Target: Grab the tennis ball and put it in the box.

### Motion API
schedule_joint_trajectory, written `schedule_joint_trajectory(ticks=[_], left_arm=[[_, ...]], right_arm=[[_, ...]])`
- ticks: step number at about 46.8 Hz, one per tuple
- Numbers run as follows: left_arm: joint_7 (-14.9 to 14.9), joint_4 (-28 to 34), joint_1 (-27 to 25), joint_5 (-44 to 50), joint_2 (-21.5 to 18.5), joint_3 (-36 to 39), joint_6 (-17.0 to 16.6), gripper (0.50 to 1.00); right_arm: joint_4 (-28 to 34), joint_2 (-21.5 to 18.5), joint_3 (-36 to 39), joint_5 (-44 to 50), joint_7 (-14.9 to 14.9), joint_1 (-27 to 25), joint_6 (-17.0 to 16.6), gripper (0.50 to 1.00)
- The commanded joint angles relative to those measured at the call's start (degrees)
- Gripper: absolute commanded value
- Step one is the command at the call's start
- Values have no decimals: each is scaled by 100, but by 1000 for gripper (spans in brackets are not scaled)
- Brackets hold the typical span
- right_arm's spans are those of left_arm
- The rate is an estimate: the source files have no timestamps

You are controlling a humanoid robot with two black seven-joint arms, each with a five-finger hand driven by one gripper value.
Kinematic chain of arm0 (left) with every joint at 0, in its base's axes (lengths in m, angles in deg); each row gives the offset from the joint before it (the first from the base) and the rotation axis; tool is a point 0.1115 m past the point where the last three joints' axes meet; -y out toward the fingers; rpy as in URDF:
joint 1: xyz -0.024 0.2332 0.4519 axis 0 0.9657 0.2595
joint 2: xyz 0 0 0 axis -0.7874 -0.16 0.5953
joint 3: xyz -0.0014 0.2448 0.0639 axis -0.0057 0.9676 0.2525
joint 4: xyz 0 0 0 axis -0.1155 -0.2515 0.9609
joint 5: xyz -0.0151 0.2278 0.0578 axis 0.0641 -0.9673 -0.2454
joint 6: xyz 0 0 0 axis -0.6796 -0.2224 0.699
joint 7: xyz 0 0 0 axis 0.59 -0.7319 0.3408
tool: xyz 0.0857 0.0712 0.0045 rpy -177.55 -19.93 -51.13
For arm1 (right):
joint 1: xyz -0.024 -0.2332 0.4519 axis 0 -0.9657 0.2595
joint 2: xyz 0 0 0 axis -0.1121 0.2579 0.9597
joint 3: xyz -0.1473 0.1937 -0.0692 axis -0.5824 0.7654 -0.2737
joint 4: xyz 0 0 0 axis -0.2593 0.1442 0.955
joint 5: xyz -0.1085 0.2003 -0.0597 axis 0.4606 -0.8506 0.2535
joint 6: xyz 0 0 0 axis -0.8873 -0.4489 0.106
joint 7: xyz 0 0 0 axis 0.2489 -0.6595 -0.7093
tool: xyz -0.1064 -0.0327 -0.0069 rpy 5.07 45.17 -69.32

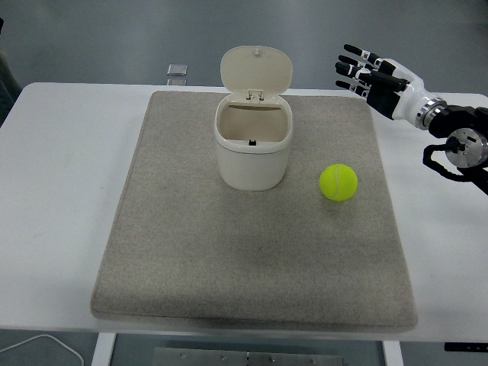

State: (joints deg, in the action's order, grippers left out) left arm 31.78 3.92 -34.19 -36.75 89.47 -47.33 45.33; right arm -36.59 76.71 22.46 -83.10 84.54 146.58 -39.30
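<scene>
A yellow-green tennis ball (338,182) lies on the grey mat (252,259), right of centre. To its left stands the box, a cream bin (253,145) with its hinged lid (256,70) tipped up and open. My right hand (368,78) comes in from the right edge, raised above the mat's far right corner, fingers spread and holding nothing. It is well above and behind the ball, apart from it. The left arm does not show.
The mat covers most of the white table (53,175). A small grey square object (177,71) sits at the table's far edge, left of the bin. A white cable (38,345) loops below the table's near left edge.
</scene>
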Motion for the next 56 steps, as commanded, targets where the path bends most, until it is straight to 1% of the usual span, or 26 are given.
schedule_joint_trajectory(ticks=[1, 20, 36, 48, 56], left_arm=[[0, 9, 0, 3, 0, 0, 1, 992], [0, 18, -61, 3, 0, -9, 1, 992], [0, 18, -70, 3, 0, -26, 1, 992], [0, 18, -70, 3, 0, -26, 1, 990], [0, 18, -70, 3, 0, -26, 1, 990]], right_arm=[[2, 0, -1, 12, 9, 9, 0, 928], [89, 0, -1, 12, 36, 0, 105, 928], [98, 0, -9, 38, 53, 0, 8, 928], [89, 9, -9, 319, 62, 27, -211, 928], [89, 97, -45, 530, 62, 27, -361, 928]])
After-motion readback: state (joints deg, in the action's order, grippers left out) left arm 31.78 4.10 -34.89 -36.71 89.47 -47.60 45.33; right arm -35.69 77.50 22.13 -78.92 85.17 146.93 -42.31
